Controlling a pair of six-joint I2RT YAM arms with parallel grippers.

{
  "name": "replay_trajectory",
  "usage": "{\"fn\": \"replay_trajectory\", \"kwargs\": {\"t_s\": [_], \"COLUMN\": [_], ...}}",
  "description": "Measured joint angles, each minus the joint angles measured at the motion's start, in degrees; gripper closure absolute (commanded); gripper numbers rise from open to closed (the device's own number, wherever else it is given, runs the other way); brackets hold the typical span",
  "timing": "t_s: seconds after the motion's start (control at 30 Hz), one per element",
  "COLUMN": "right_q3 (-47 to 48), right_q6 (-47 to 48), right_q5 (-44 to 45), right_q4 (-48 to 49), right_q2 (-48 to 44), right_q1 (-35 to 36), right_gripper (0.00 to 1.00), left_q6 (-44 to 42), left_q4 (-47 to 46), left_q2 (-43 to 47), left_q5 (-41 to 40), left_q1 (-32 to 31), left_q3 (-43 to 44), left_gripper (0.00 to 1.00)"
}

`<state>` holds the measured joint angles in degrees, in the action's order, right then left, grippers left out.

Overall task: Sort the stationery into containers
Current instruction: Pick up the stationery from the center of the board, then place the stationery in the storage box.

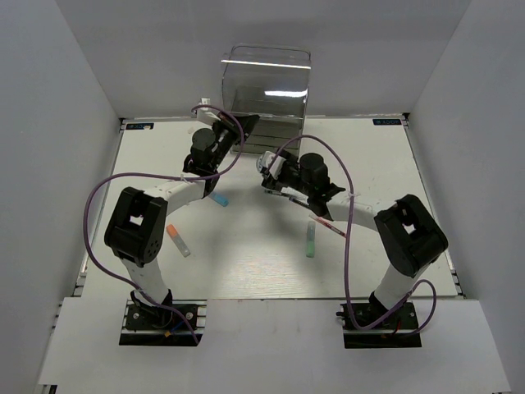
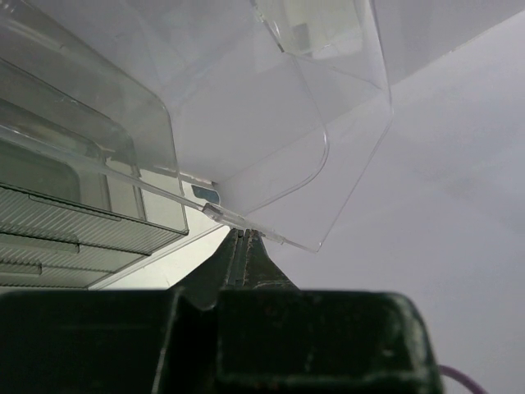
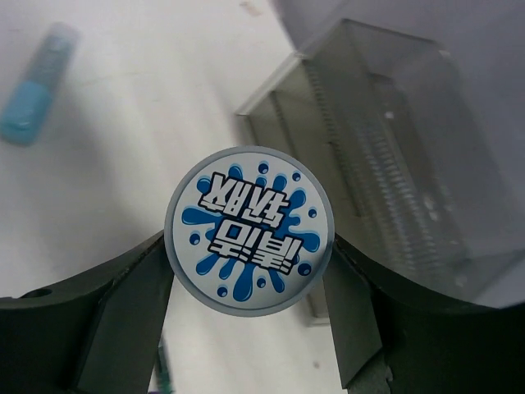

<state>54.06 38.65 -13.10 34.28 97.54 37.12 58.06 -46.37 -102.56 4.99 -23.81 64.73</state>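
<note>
The tall clear box (image 1: 267, 82) with grey drawers (image 2: 66, 230) stands at the far middle. My left gripper (image 1: 239, 130) is shut on the edge of its clear hinged lid (image 2: 279, 139) and holds it raised; the fingertips (image 2: 236, 238) pinch the lid's rim. My right gripper (image 1: 269, 174) is shut on the round blue-white pot (image 3: 249, 231), held above the table just in front of the drawer stack (image 3: 385, 180). On the table lie a blue-capped marker (image 1: 217, 199), also in the right wrist view (image 3: 37, 94), an orange-capped marker (image 1: 177, 240), a green marker (image 1: 311, 240) and a red pen (image 1: 328, 223).
A thin dark pen (image 1: 287, 195) lies partly under the right arm. White walls enclose the table on three sides. Purple cables loop from both arms over the table.
</note>
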Motion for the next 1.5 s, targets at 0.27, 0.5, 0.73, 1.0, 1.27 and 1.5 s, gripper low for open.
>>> {"fn": "replay_trajectory", "kwargs": {"t_s": [0.27, 0.5, 0.73, 1.0, 1.27, 1.5], "right_q3": [-0.39, -0.15, 3.32, 8.07, 11.91, 14.51], "right_q6": [2.29, 2.93, 3.15, 3.48, 3.65, 3.85], "right_q5": [5.92, 7.06, 9.25, 11.43, 13.44, 14.64], "right_q4": [14.12, 20.22, 23.47, 24.59, 24.61, 24.50], "right_q2": [1.14, 3.67, 6.49, 9.51, 12.76, 15.87], "right_q1": [-1.88, -2.56, -2.93, -4.02, -4.94, -5.62], "right_gripper": [1.00, 1.00, 1.00, 1.00, 1.00, 1.00], "left_q6": [0.00, 0.00, 0.00, 0.04, 0.04, 0.26], "left_q4": [-0.39, -0.39, -0.39, -0.44, -0.85, -1.33], "left_q2": [0.00, 0.00, -0.13, -0.13, -0.26, -0.28], "left_q5": [0.00, 0.00, 0.00, -0.02, 0.00, 0.02], "left_q1": [0.02, 0.02, 0.02, 0.02, 0.02, 0.02], "left_q3": [0.28, 0.28, 0.44, 0.90, 0.90, 0.96], "left_gripper": [1.00, 1.00, 1.00, 1.00, 1.00, 1.00]}}
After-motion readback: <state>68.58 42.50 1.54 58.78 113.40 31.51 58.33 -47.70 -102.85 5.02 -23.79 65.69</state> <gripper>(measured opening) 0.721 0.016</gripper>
